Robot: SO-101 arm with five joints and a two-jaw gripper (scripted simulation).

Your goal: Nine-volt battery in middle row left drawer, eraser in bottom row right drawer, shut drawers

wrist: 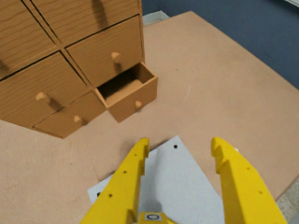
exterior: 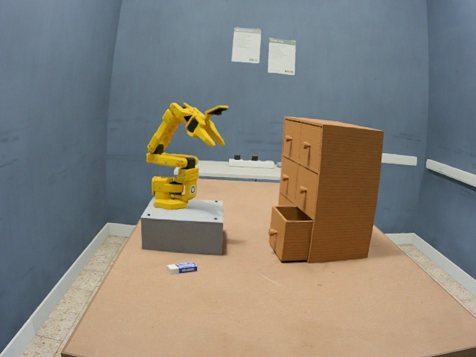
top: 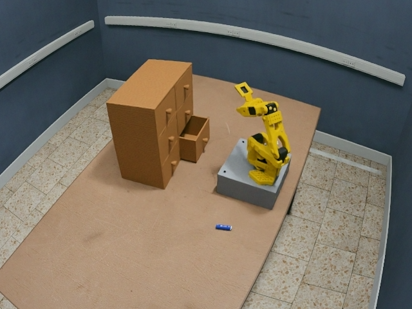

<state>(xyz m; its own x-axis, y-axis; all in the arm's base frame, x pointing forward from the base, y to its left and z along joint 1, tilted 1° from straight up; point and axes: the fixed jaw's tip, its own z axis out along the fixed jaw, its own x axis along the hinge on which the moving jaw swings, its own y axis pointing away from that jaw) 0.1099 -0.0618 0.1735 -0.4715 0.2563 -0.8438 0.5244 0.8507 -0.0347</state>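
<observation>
The chest (top: 140,143) (exterior: 346,192) has its bottom right drawer (top: 188,149) (exterior: 297,239) (wrist: 123,108) pulled out; nothing shows in the visible part of its inside. The left middle drawer (top: 165,146) (wrist: 58,83) is shut, as are the others. The eraser (exterior: 182,268), white with a blue sleeve, lies on the table beside the grey base. I cannot see the nine-volt battery in any view. My gripper (exterior: 218,143) (wrist: 180,142) is partly open and empty, high above the grey base, its fingers pointing down at a slant.
A blue cylinder (top: 223,227), seemingly a battery, lies on the table on the far side of the base from the eraser. The grey base block (top: 246,192) (exterior: 182,236) (wrist: 177,173) carries the arm, opposite the drawer fronts. The open drawer juts out towards it.
</observation>
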